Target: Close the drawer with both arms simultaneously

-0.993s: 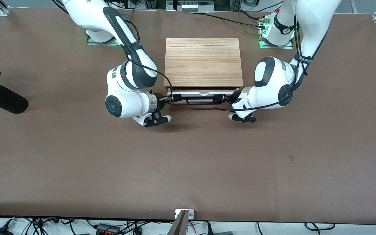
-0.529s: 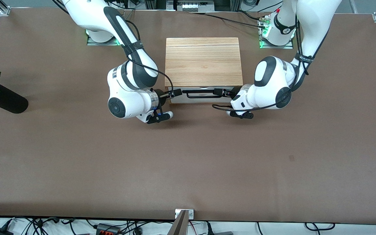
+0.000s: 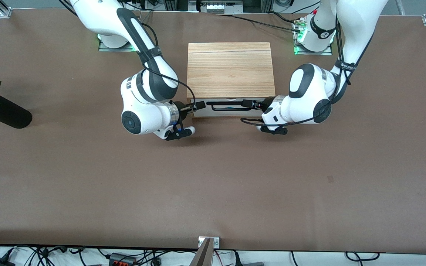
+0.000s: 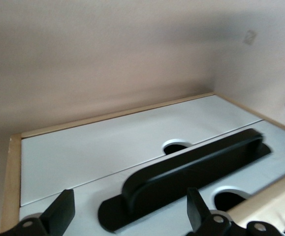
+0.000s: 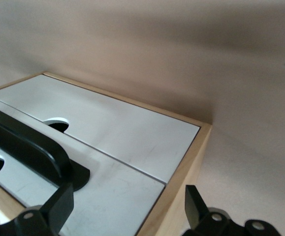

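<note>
The light wood cabinet (image 3: 230,70) stands mid-table between the arm bases. Its drawer (image 3: 231,112) has a white front and sits pushed in flush, with no wood interior showing. The black bar handle (image 3: 227,107) runs across the front. My right gripper (image 3: 198,105) is open at the front's end toward the right arm; its fingers (image 5: 58,206) straddle the front's corner (image 5: 132,187) beside the handle's end (image 5: 29,147). My left gripper (image 3: 250,104) is open at the other end; its fingers (image 4: 61,214) straddle the handle's end (image 4: 191,167) against the white front (image 4: 83,162).
A black vase with a red flower (image 3: 2,109) lies at the right arm's end of the table. The brown table (image 3: 213,184) stretches wide nearer the front camera. Cables run along the table edge by the arm bases.
One second ago the drawer stood slightly out with wood showing. Both grippers moved toward the cabinet with the front, and the drawer went in flush. Since half a second ago, almost nothing moved.
</note>
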`<state>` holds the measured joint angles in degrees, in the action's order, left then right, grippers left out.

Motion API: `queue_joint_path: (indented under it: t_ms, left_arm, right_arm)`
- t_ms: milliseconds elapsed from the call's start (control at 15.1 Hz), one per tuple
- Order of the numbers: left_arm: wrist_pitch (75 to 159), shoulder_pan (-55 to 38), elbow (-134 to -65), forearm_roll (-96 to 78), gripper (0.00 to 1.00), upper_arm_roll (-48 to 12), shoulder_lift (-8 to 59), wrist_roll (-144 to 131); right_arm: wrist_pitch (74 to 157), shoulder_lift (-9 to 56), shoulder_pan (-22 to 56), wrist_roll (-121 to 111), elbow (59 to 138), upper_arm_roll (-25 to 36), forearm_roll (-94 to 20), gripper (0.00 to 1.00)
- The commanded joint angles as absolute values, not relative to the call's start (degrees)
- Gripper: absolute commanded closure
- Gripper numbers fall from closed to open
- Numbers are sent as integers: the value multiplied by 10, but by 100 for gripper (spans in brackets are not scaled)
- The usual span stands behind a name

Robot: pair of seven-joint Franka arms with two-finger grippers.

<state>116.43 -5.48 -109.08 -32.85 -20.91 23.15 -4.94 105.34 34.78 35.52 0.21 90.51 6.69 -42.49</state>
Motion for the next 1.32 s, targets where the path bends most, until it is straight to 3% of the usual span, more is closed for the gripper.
queue_joint_path:
  t_ms: [0,331,596,926,1059,1257]
  left_arm:
    - [1124,-47,-1048,-327,0,-192,216,-51]
    - [1046,-2,-941,-162,0,-180,223,-49]
    - [999,45,-930,14,0,-180,220,-47]
    - [850,77,-829,109,0,-174,215,-51]
    - [849,69,-831,92,0,-132,173,-51]
    - [854,6,-874,10,0,-15,90,-51]
  right_arm:
    - [1048,350,345,3,874,69,-428,0]
    - [1044,345,302,5,833,71,-424,0]
    - [1042,338,273,8,795,77,-361,0]
    - [981,312,271,8,790,153,-321,0]
    - [963,306,272,8,771,172,-288,0]
    - [895,302,258,3,747,214,-283,0]
